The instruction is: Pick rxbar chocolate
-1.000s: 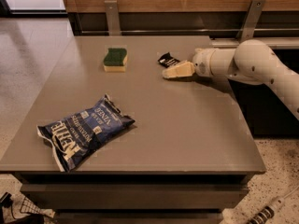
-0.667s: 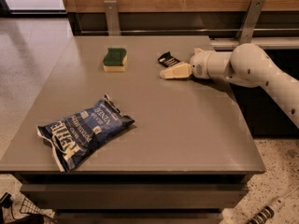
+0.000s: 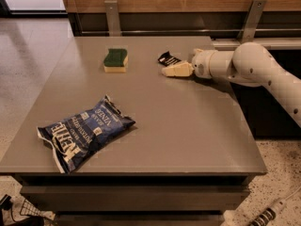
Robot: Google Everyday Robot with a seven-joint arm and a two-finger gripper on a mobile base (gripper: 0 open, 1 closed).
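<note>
Low over the far part of the table point(image 3: 188, 126), one claw point(image 3: 175, 68) reaches in at the end of a single white arm point(image 3: 263, 69), its cream tip pointing across the grey top. Whether it is clenched or released, I cannot tell from where I stand. It does not look to be carrying anything.

One rxbar chocolate point(image 3: 168, 59) lies flat on the table just beside the claw's tip, on the side nearer the back wall. It is a small black wrapper with white lettering. It sits so close that I cannot say if the two are touching.

One sponge point(image 3: 115, 60), green on top and yellow beneath, sits out ahead of the claw, past the bar and apart from both. One blue-and-white chip bag point(image 3: 84, 132) lies crumpled well away from the claw, ahead of it and toward the table's front edge.

Behind the claw's line of reach, two metal brackets point(image 3: 112, 17) stand against the wooden wall. One power strip point(image 3: 265, 215) lies on the speckled floor below the arm.
</note>
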